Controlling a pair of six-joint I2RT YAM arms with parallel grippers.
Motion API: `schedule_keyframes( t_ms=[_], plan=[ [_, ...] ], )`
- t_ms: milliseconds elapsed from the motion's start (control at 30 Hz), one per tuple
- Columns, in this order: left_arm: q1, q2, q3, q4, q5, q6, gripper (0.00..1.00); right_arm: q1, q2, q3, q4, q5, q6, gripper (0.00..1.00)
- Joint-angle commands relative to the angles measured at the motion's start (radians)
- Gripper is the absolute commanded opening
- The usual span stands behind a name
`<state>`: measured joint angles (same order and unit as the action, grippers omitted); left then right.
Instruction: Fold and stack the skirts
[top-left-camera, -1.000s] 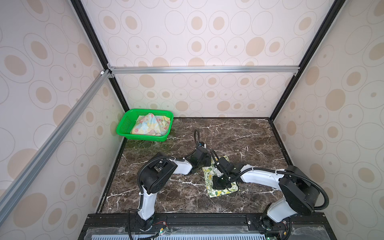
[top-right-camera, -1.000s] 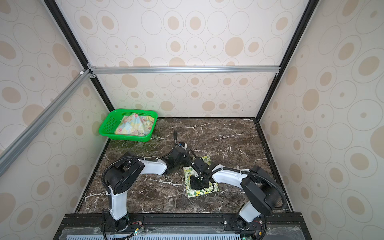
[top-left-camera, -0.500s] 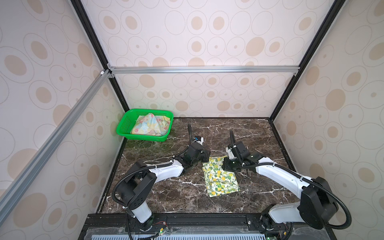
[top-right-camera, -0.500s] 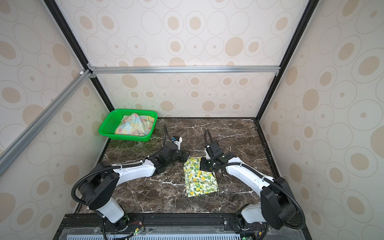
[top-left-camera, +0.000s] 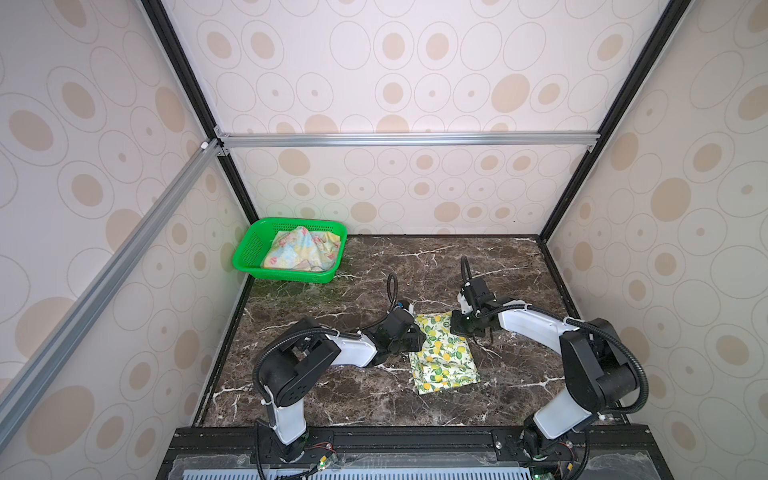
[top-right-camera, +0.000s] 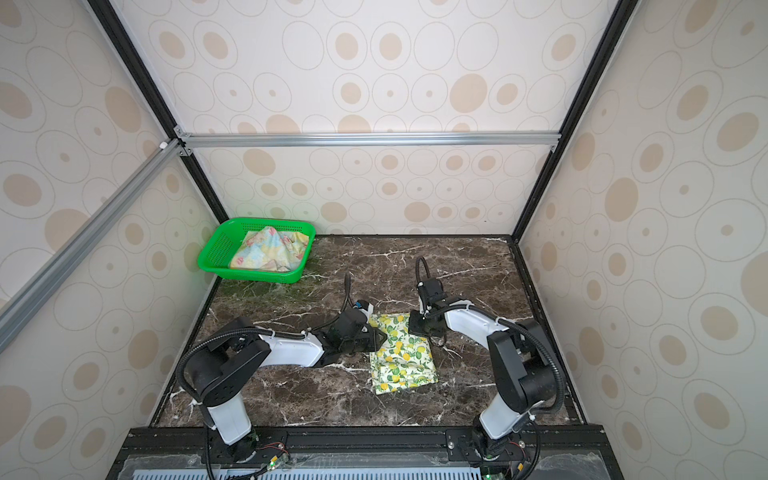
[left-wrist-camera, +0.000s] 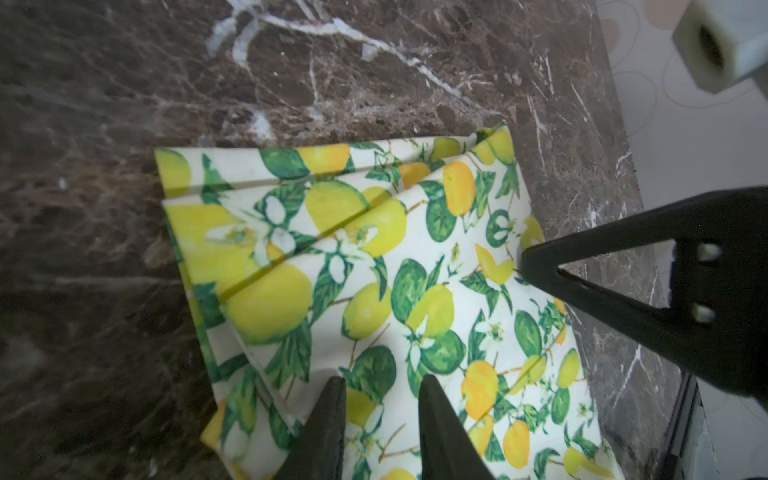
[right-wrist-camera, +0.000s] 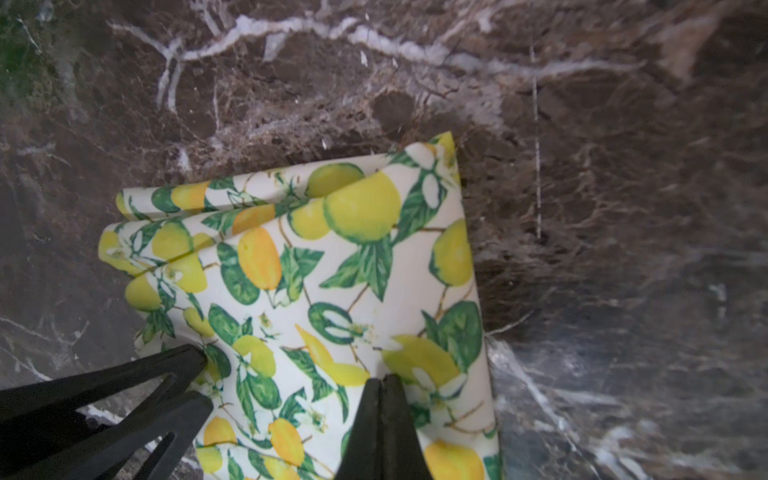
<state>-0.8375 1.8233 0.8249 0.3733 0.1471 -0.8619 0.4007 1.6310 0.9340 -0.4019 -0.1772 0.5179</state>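
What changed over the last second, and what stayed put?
The right gripper moved over the lemon skirt toward the back wall and the left gripper shifted slightly toward the front, both now at the skirt's far end, left open, right shut. No grip on cloth visible. Lemon skirt, pastel skirt and green basket stayed put.

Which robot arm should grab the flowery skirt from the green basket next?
Probably the left. The green basket holding the flowery skirt sits in the far corner on the left arm's side, and the left fingers are open, while the right fingers are shut.
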Motion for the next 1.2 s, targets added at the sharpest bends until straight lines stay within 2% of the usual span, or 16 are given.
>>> schedule_keyframes(
  t_ms=[0,300,533,700,767,967,1167],
  plan=[
    [0.005,0.036,0.082,-0.039,-0.032,0.043,0.31,-0.009,0.016,-0.002,0.032,0.007,0.002,0.0],
    [0.053,0.157,0.205,-0.122,-0.042,0.132,0.3,-0.014,-0.019,-0.079,0.03,0.023,0.047,0.0],
    [0.094,0.249,0.327,-0.135,-0.035,0.212,0.3,-0.008,-0.141,-0.208,0.031,0.013,0.156,0.0],
    [0.11,0.278,0.389,-0.11,-0.012,0.263,0.3,0.033,-0.246,-0.277,0.046,0.008,0.228,0.0],
    [0.115,0.249,0.39,-0.103,-0.008,0.268,0.3,0.037,-0.264,-0.268,0.028,-0.005,0.236,0.0],
    [0.105,0.056,0.288,-0.126,0.018,0.247,0.32,0.034,-0.293,-0.149,-0.022,0.039,0.134,0.0],
    [0.042,-0.102,0.124,-0.142,0.007,0.147,0.31,0.01,-0.093,0.03,-0.055,-0.004,-0.016,0.0]
  ],
)
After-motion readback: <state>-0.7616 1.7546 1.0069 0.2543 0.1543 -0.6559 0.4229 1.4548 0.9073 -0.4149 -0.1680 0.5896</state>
